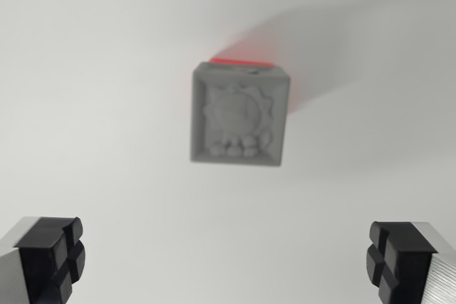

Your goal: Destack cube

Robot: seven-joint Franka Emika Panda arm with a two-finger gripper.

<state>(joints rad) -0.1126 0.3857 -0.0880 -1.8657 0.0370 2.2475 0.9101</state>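
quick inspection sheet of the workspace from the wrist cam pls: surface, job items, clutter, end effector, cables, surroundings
Surface: plain white tabletop, bare around the stack; soft shadow cast toward the upper right.
Job's things: grey cube with a raised relief pattern on its top face, sitting on a red cube, of which only a sliver shows along the far edge. Still stacked. Image slightly blurred.
Clutter: nothing seen.
End effector: open; black finger pads at the bottom corners, wide apart, holding nothing, apart from the stack.
Cables: nothing seen.
Surroundings: nothing seen beyond the white surface.
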